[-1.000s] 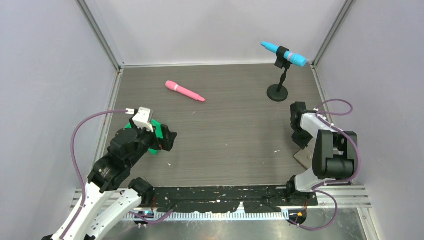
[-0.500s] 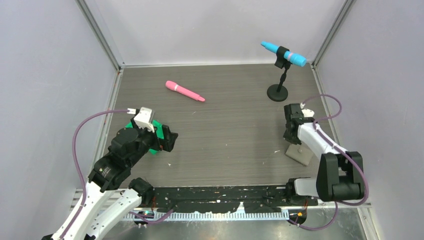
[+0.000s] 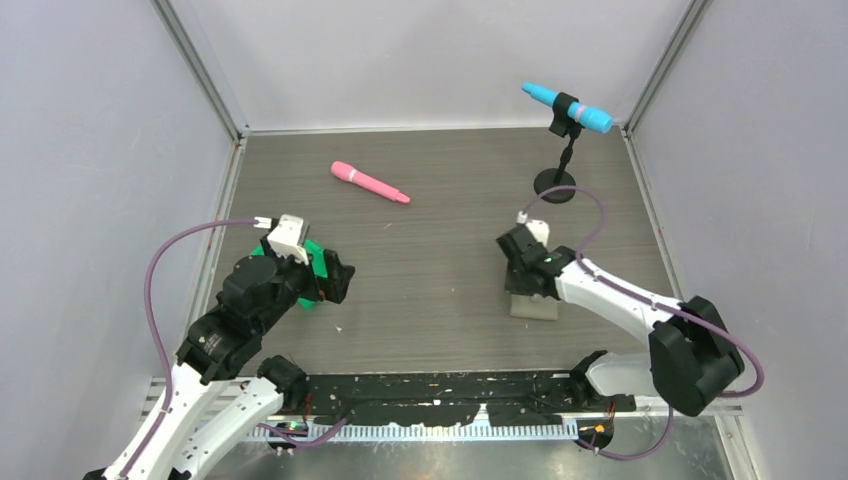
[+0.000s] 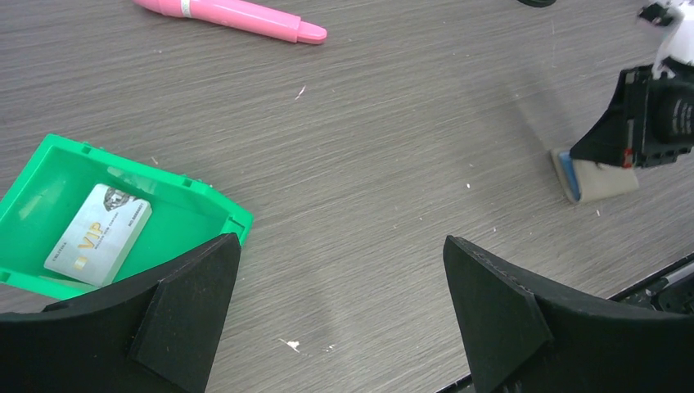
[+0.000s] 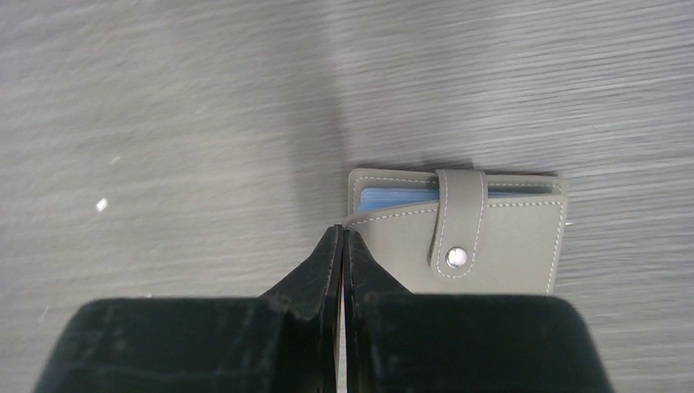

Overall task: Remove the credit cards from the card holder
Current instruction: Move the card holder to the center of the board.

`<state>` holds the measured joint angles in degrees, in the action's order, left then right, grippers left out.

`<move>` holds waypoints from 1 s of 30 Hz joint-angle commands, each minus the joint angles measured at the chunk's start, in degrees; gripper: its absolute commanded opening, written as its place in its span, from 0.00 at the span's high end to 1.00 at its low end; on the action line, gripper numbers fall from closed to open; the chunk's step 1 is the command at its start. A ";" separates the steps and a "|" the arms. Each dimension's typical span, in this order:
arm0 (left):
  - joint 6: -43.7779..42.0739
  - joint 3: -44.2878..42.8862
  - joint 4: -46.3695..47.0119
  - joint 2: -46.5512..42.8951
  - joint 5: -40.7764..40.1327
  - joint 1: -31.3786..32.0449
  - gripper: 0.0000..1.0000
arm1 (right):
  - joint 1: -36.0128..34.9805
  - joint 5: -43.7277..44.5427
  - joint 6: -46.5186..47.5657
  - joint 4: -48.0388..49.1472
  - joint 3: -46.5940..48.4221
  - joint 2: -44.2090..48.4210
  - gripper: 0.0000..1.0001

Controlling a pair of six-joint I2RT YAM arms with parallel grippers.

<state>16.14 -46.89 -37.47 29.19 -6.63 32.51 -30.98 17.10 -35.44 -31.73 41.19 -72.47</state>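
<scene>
Left gripper (image 4: 340, 282): wide open, empty, over table (image 4: 393, 123).
Tray (image 4: 33, 188): green, one card (image 4: 98, 233) inside.
Right gripper (image 5: 342, 241): fully closed, gripping holder's left corner.
Holder (image 5: 499, 246): strap snapped, flat on table centre-right, left corner at right fingertips.

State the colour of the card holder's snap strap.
The strap is grey with pale stitching; clearest in the right wrist view.

White-and-black arms (image 3: 620, 300) with purple cables (image 3: 150, 270) and black wedge-shaped fingers (image 4: 180, 311).
</scene>
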 commanded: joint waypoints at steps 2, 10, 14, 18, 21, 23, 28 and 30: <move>0.21 -1.13 0.07 0.85 -1.62 0.10 0.01 | -15.90 -1.11 -7.85 5.17 6.41 -5.90 0.95; -0.34 -2.04 -3.29 -0.06 -2.77 0.10 0.01 | -31.16 1.57 -1.07 5.73 16.73 -17.66 0.87; -0.40 -2.61 -5.01 0.09 -1.09 0.10 0.01 | -31.85 1.33 -1.45 6.30 14.95 -15.25 0.57; 1.61 -3.03 -5.41 2.55 3.37 0.12 0.01 | -31.82 1.78 -4.72 6.86 10.57 -8.38 0.40; 3.34 -2.86 -4.23 5.51 6.27 0.15 0.04 | -31.86 3.61 -7.17 5.94 7.42 -3.27 0.36; 3.99 -2.80 -3.29 8.23 10.22 0.17 0.05 | -31.82 5.48 -11.01 4.49 5.67 -0.52 0.33; 5.80 -4.09 -0.28 18.17 18.33 0.96 0.14 | -31.26 6.70 -17.91 5.54 -1.83 7.76 0.33; 6.29 -5.22 1.77 23.66 19.68 3.03 0.17 | -31.06 5.99 -19.84 8.11 -5.18 10.81 0.34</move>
<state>20.62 -48.80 -41.28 45.69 5.93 33.08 -62.50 21.12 -48.29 -26.59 41.21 -66.65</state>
